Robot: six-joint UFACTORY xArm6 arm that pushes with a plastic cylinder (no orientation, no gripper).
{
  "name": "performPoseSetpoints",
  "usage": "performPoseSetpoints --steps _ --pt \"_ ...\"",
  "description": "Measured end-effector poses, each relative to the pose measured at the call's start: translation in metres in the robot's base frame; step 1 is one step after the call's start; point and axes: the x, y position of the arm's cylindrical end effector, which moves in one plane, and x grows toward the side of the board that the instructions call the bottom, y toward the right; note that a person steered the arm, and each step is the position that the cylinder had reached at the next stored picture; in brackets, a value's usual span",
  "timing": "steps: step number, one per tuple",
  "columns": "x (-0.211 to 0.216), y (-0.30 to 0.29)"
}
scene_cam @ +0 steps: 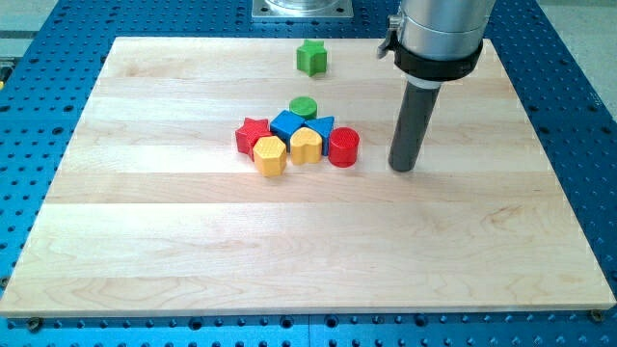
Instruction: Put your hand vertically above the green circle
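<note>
Yellow hexagon [271,155] fronts cluster; flat round green circle [303,106] behind

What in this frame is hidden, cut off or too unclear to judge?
- Flat green circle block: its near edge is covered by the blue blocks in front.
- Two blue blocks: partly hidden by the yellow blocks.
- Arm above the dark rod: cut off by the view's top edge.
- My tip: whether it touches the wooden board cannot be told.
</note>
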Motion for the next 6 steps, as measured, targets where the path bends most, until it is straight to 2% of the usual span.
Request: performPoseSetpoints --steps 2,3,4,5,6 --pt "0.015 -0.009" --pt "0.013 0.031" --pt "-0.038 0.047" --pt "-0.126 0.017" --pt "-0.132 -0.095"
